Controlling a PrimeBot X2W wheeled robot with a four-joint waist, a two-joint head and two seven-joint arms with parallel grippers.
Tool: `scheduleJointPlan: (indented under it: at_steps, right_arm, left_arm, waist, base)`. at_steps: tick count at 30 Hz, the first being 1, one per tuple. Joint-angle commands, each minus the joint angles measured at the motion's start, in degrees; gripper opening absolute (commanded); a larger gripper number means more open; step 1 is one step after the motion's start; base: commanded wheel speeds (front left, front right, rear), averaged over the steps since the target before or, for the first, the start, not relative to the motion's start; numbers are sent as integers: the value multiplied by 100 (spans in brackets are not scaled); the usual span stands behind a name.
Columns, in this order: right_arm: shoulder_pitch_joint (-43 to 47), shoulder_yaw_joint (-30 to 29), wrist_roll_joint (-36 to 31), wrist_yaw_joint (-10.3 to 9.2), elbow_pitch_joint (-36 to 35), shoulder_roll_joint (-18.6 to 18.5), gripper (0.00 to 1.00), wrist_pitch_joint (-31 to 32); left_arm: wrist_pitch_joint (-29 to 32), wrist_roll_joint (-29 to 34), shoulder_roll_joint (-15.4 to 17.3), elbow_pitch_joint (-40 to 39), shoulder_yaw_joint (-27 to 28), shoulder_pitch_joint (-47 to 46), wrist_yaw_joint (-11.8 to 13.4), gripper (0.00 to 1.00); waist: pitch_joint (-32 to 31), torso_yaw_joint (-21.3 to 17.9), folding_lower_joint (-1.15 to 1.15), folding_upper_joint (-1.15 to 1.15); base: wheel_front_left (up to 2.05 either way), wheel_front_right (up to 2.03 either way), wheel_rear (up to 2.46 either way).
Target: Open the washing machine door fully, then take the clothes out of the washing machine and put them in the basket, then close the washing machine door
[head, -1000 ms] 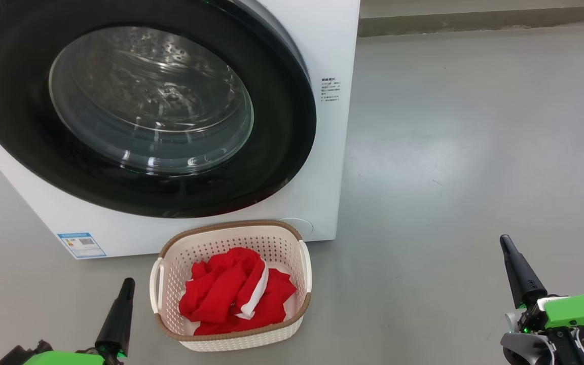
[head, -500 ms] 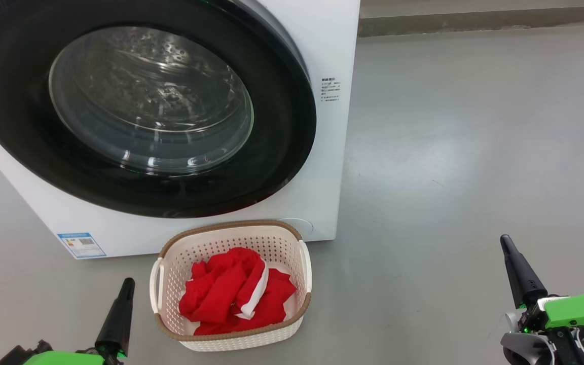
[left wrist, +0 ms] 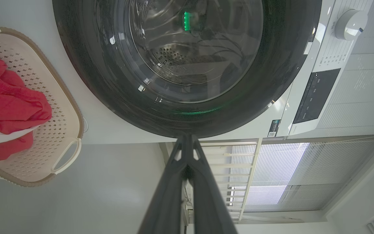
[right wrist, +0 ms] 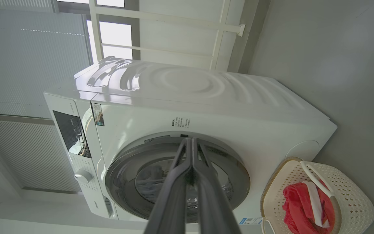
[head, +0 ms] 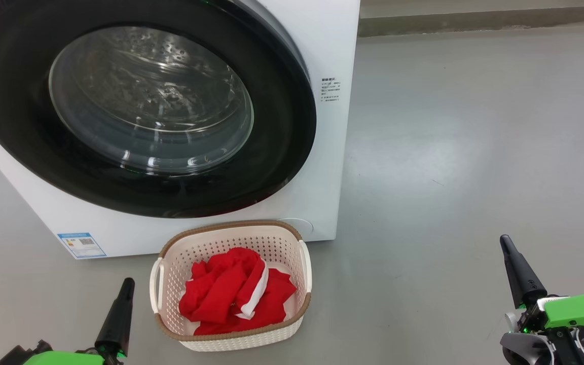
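Washing machine (head: 119, 235): white glossy box, front-loader, top panel with shallow pressed ripples in the right wrist view. Dark flat control panel (left wrist: 313, 96) and round white knob (left wrist: 351, 20) at its upper front.
Washing machine door (head: 150, 101): shut flush against the front. Wide glossy black ring, bulging clear glass centre; perforated steel drum (left wrist: 174, 55) visible through it.
Basket (head: 231, 223): on the floor, just in front of the machine, below the door. Cream perforated plastic, rounded rectangle, brown woven-look rim, loop handles on the sides.
Clothes (head: 226, 294): in the basket. Crumpled bright red fabric with a white trim band.
Left end effector (head: 128, 284): dark tapered fingers pressed together, empty, near the basket's left side.
Right end effector (head: 505, 243): fingers also closed, empty, well to the basket's right.
Small blue label sticker (head: 81, 244) on the machine's lower left corner.
Floor (head: 449, 152): smooth grey, soft sheen, low kerb (head: 474, 20) at the far edge.
Room: white slatted blinds (right wrist: 28, 58) and a white railing (right wrist: 174, 19) behind the machine.
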Motion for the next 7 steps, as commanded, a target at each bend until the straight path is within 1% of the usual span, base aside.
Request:
scheduleJointPlan:
  at_steps: [1, 7]
  right_arm:
    - [-241, 76, -22, -2, -139, -52, 0, 29]
    - [-241, 74, -24, -2, -139, -50, 0, 31]
  left_arm:
    - [39, -28, 42, -112, 207, -226, -40, 0]
    - [40, -27, 41, -112, 208, -226, -40, 0]
  waist:
    - [0, 0, 0, 0]
    - [0, 0, 0, 0]
  base:
    - [0, 0, 0]
    - [0, 0, 0]
